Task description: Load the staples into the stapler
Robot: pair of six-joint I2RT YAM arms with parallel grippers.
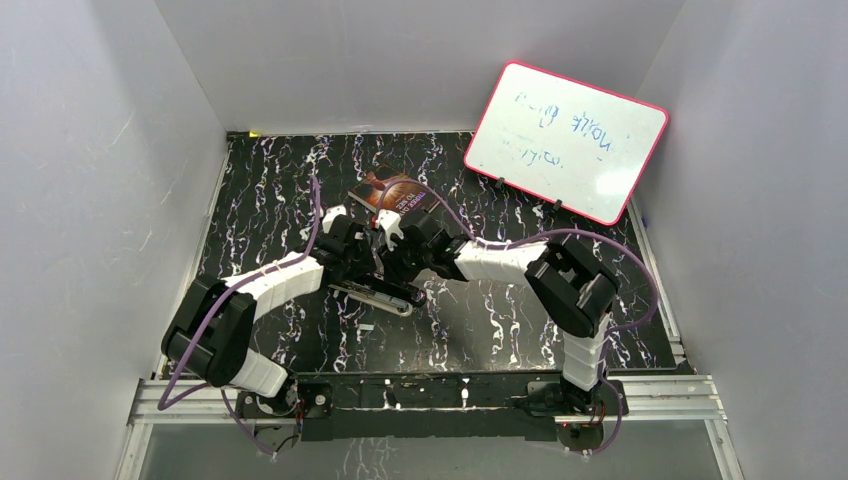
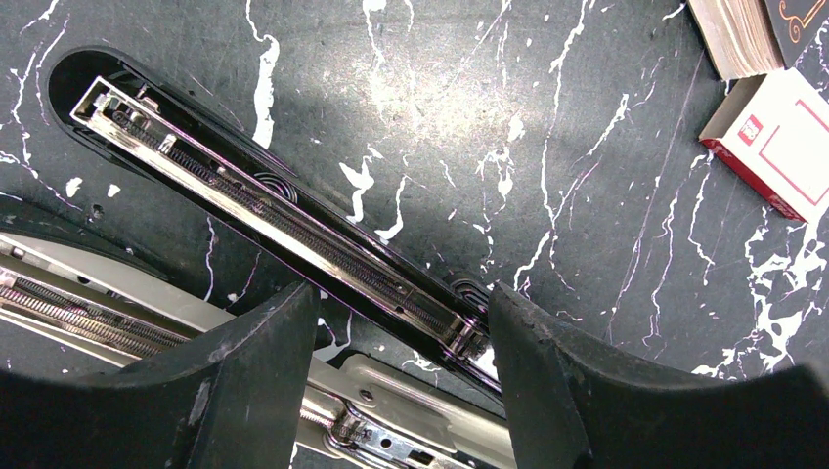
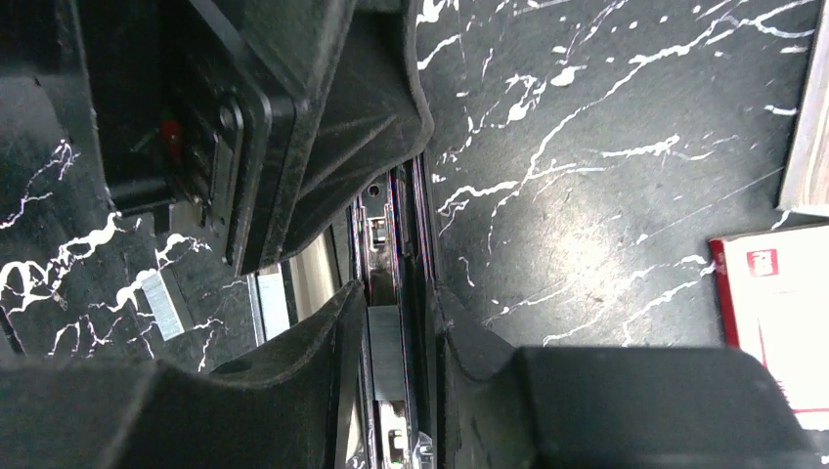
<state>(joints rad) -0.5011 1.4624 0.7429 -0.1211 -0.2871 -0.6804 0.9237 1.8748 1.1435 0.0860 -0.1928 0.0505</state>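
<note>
Two pincers [image 1: 385, 262] straddle one opened stapler [image 2: 274, 210]: left wide, right narrow, over its metal channel [image 3: 384, 337].

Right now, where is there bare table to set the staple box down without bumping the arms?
Free: far left of the table, and the near right patch between the right arm and the table's near edge. Crowded: centre, where both grippers meet over the stapler, book just behind.
</note>
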